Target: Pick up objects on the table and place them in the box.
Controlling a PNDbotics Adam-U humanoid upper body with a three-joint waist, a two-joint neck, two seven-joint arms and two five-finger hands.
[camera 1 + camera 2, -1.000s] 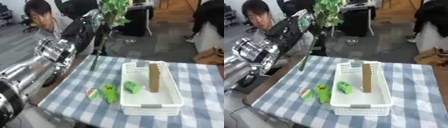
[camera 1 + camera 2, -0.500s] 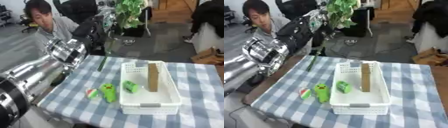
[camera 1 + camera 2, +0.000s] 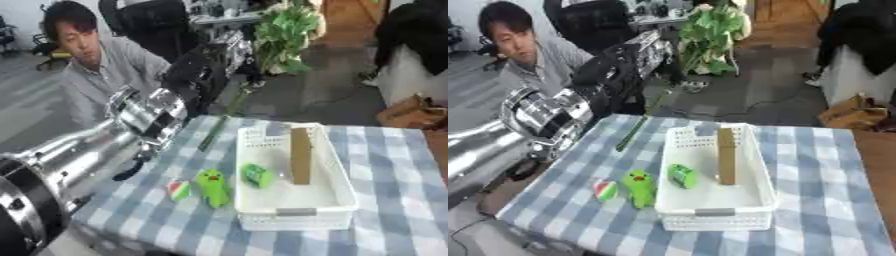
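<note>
Looks like 1 tall brown block [image 3: 301, 155] is already standing in the white box [image 3: 297, 211], the left hand [image 3: 229, 50] is gripping a leafy green plant stem [image 3: 282, 35] up high, and the green toy [image 3: 211, 187] and striped ball [image 3: 178, 190] still wait; the green roll [image 3: 257, 175] is already in the box.

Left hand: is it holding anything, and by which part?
The left hand holds a leafy plant stem raised above the table, gripping its upper part just below the leaves; its lower end hangs free.
</note>
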